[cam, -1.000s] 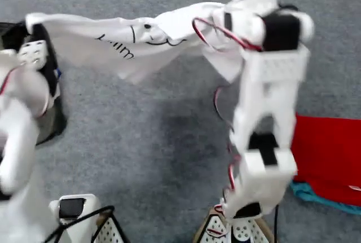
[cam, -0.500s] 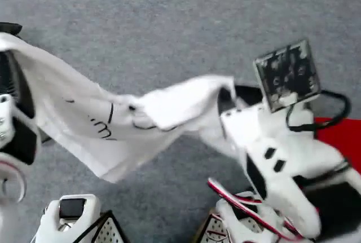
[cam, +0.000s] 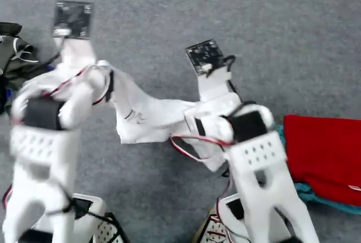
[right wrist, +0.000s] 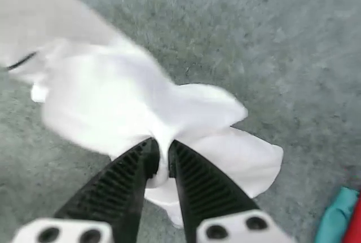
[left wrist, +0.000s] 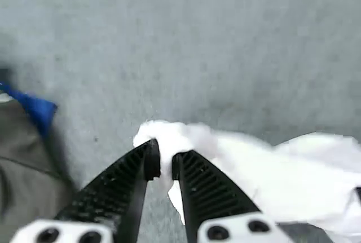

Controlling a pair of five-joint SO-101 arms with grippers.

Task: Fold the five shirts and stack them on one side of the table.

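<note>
nearest you, both grippers are pinched on the same garment. your left gripper point(left wrist: 163, 163) has its ribbed black fingers point(left wrist: 194, 176) nearly closed, with a bunched corner of the white shirt point(cam: 152, 120) squeezed between the tips. your right gripper point(right wrist: 161, 154) is closed just as tightly on another gathered fold, and loose cloth spills out past its tips.

the relation that matters: the shirt's long axis runs from one gripper to the other, across the table point(cam: 169, 29) from side to side. it hangs between them as a slack, rumpled band, not a flat sheet, and its middle sags onto the grey surface. neither arm is nearer, since each holds one end. i'd judge the next move has to draw the ends apart evenly to take out the slack before any fold.

the cloth is thin, soft and creased, with a dark line drawing on it. the table has a fuzzy, felt-like nap that will probably drag on the cloth.

out on your right, well apart from the white shirt, a red shirt point(cam: 326, 153) lies folded flat on a teal shirt point(cam: 307, 193), so the stack looks started. farther off on your left is a heap of dark garments point(cam: 17, 65), unfolded.
</note>
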